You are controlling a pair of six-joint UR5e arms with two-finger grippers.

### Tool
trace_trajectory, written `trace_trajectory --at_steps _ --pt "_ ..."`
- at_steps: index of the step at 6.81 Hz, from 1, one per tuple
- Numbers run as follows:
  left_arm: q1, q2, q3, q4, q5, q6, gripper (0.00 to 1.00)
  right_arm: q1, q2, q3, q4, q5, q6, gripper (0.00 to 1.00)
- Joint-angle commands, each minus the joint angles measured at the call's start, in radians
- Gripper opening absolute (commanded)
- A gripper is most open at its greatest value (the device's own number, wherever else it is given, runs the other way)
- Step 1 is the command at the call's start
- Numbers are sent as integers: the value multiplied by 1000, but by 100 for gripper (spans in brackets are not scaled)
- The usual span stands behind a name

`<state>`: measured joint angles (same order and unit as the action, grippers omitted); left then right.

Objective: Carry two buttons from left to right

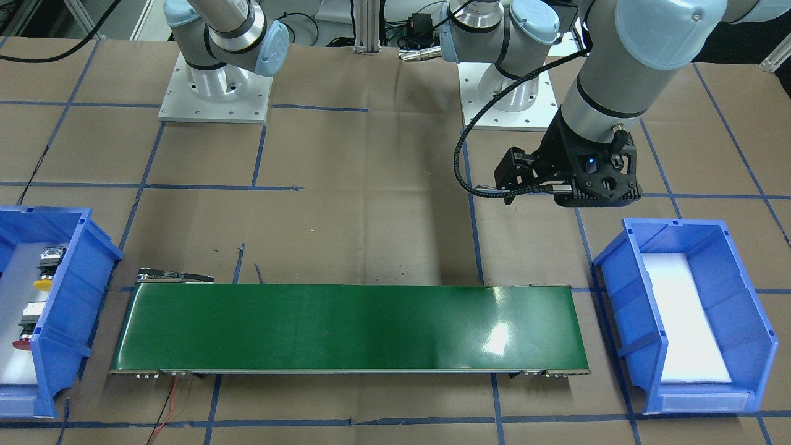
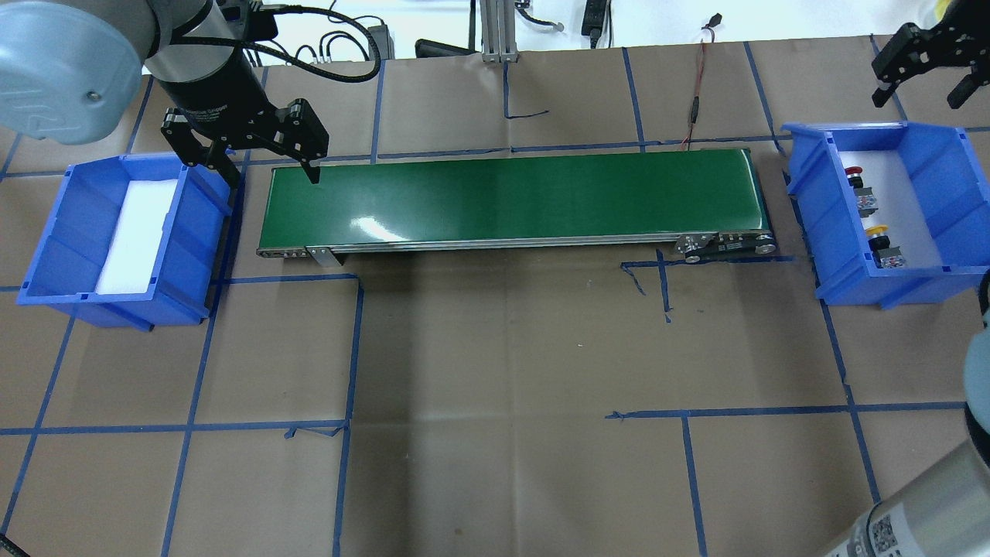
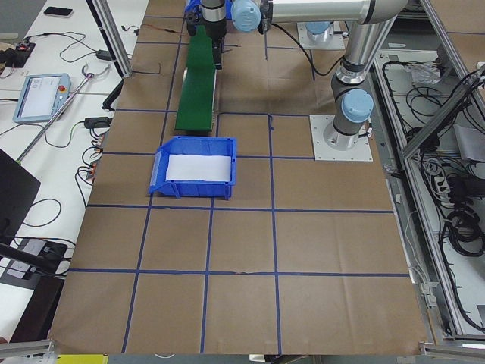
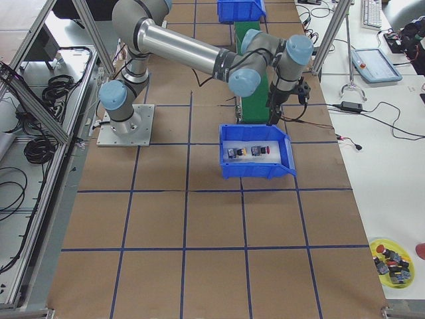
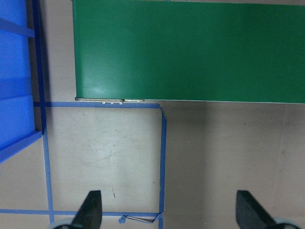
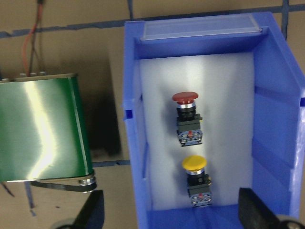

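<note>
Both buttons lie on their sides on the white liner of the right blue bin (image 2: 940, 209): the red-capped button (image 6: 187, 117) is farther from the robot, the yellow-capped button (image 6: 196, 179) nearer, with a small gap between them. The right claw (image 2: 920, 97) hangs in the air near the bin's far rim, jaws spread wide and holding nothing. The left claw (image 2: 267, 174) (just as wide open, just as empty) hovers on the robot's side of the left end of the green conveyor belt (image 2: 510, 193), just beside the white-lined left blue bin (image 2: 69, 224) on the table.
</note>
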<state>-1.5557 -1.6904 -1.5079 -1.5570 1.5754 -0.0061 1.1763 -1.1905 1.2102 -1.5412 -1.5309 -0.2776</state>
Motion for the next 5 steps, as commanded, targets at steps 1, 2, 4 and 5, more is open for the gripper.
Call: trace_trajectory --at_steps 1,2,4,5 --pt "0 0 0 0 0 0 100 84 -175 9 33 122 118 100" --pt "0 0 0 0 0 0 100 142 -229 67 35 114 69 100" --pt "0 0 0 0 0 0 100 300 -265 232 33 103 61 100" --pt "0 0 0 0 0 0 100 319 -329 317 18 98 69 100"
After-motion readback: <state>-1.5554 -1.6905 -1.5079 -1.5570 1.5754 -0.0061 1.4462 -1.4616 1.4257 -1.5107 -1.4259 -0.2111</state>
